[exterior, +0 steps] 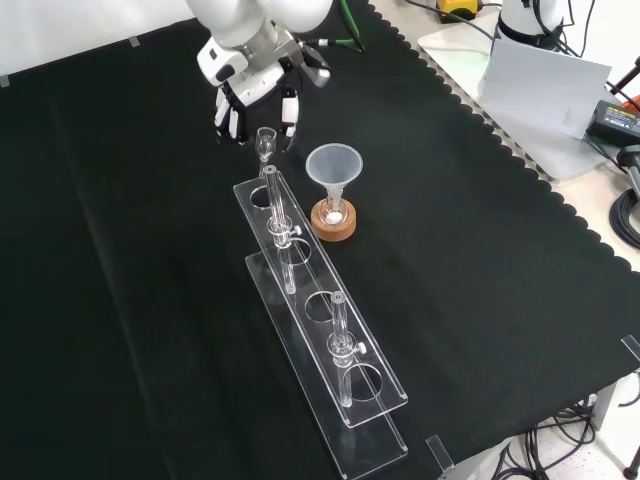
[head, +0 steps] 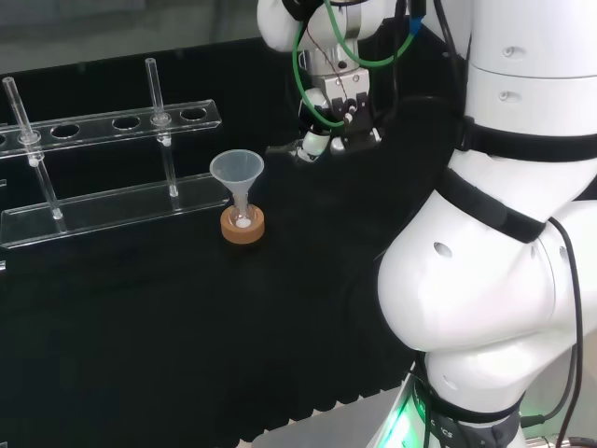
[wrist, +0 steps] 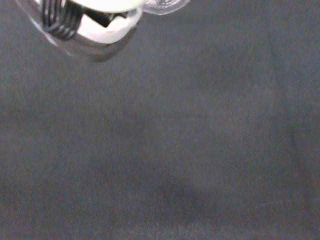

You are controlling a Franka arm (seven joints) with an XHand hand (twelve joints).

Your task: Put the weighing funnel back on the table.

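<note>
The hand (head: 338, 114) hangs over the black cloth, to the right of the big funnel in the head view. Its fingers (exterior: 230, 118) and thumb (exterior: 290, 110) point down and pinch the weighing funnel (exterior: 265, 140), a small clear piece with a short stem. That stem points away from the hand towards the rack. In the head view the weighing funnel (head: 283, 149) juts left from a fingertip, well clear of the cloth. In the wrist view a clear bit of the weighing funnel (wrist: 167, 4) shows beside the blurred white hand (wrist: 95, 25).
The big funnel (head: 237, 172) stands in a small flask on a cork ring (head: 242, 227), left of the hand in the head view. A clear rack (exterior: 330, 330) holding two glass tubes runs beside it. The white arm links (head: 504, 233) stand at the right.
</note>
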